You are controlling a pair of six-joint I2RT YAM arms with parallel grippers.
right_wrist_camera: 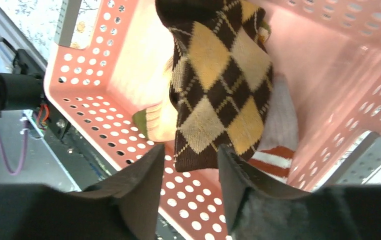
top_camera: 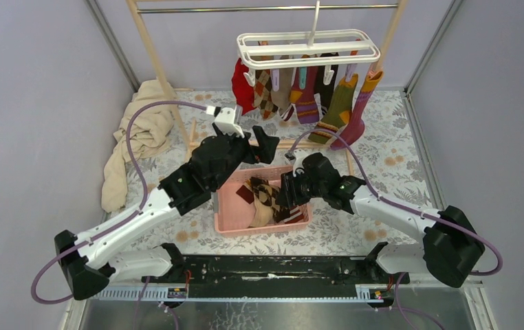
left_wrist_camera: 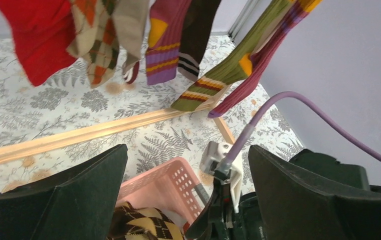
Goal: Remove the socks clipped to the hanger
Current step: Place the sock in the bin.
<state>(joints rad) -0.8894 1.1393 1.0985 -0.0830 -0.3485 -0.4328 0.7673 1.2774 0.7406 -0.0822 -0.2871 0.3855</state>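
Plainly mid-task: socks (top_camera: 306, 100) hang clipped to the hanger (top_camera: 307, 49) at upper centre; others lie in the pink basket (top_camera: 259, 229). Right gripper (right_wrist_camera: 191, 150), jaws parted over the argyle sock (right_wrist_camera: 218, 85), looks released; left gripper (left_wrist_camera: 187, 160) gapes empty below the row, so reaching up to a clip seems next. Clips themselves are hard to make out.

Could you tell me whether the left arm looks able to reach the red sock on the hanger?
Probably yes: the left gripper is open and close to the red sock, with nothing between them.
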